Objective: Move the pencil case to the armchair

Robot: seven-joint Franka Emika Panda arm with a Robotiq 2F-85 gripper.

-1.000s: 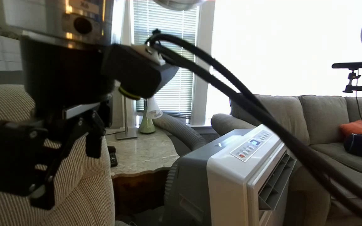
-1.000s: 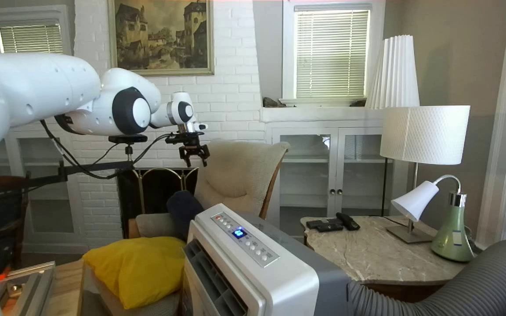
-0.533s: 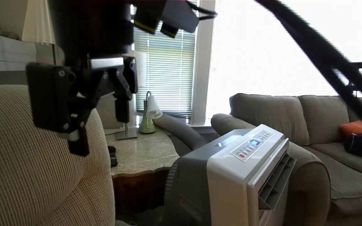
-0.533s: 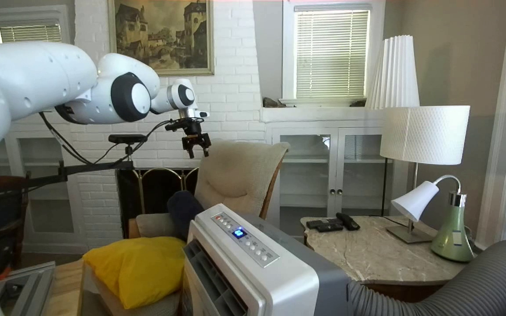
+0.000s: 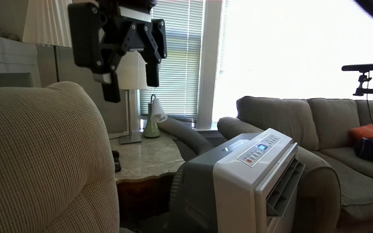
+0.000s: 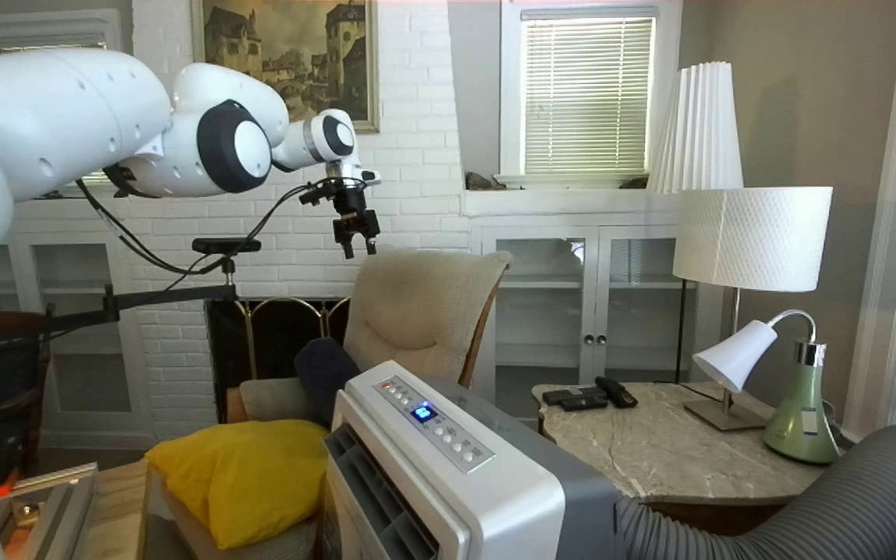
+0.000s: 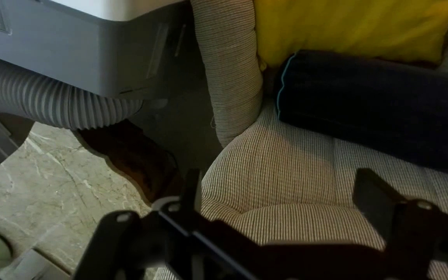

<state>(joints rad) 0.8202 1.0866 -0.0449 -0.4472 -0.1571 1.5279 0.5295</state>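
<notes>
On the seat of the beige ribbed armchair (image 6: 425,319) rests the black oblong pencil case (image 7: 371,105), its teal stripe showing at one end in the wrist view. An exterior view shows only part of this pencil case (image 6: 326,369), as a dark blue shape against the chair. My gripper (image 5: 132,87) hangs in the air above the chair's high back, fingers wide apart and nothing between them. Seen from the wrist, the gripper (image 7: 278,182) stands open over the ribbed fabric of the armchair (image 7: 286,167), apart from the pencil case.
A yellow cushion (image 6: 242,474) lies in front of the pencil case. The tall air conditioner (image 5: 238,181) and its ridged hose (image 5: 186,132) stand beside a marble table (image 6: 650,435) with lamps. A grey sofa (image 5: 280,119) holds an orange cushion (image 5: 367,132) and another dark pouch (image 5: 372,149).
My gripper has risen well clear of the chair back, drifting to the right in both exterior views. Its jaws have stayed open. The dark pencil case on the chair has not moved.
</notes>
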